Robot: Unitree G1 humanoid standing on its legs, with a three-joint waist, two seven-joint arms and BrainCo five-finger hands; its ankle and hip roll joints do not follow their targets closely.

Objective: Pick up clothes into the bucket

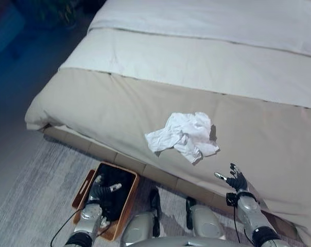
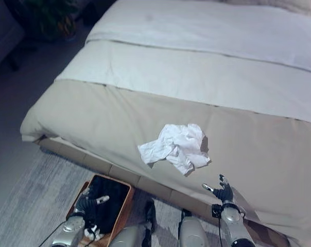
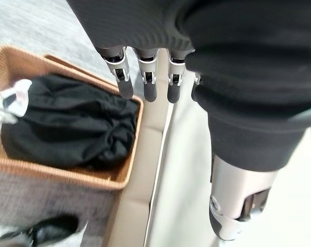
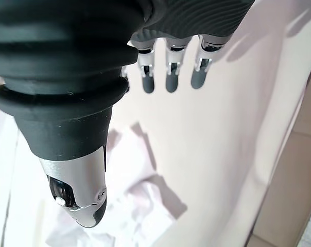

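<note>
White crumpled cloth (image 1: pixel 185 135) lies on the beige bed cover (image 1: pixel 114 110), near its edge. Just short of it, the right hand (image 1: pixel 237 180) hovers with straight fingers (image 4: pixel 170 77), holding nothing. Over the woven brown basket (image 3: pixel 125 170) on the floor, the left hand (image 1: pixel 100 189) hangs relaxed; its wrist view shows a black garment (image 3: pixel 68 126) inside.

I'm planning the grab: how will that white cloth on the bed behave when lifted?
The white cloth lies crumpled in soft folds, so it will probably sag and trail loose ends. It looks thin, likely light. On the smooth bed cover, a push would probably slide or bunch it.
</note>
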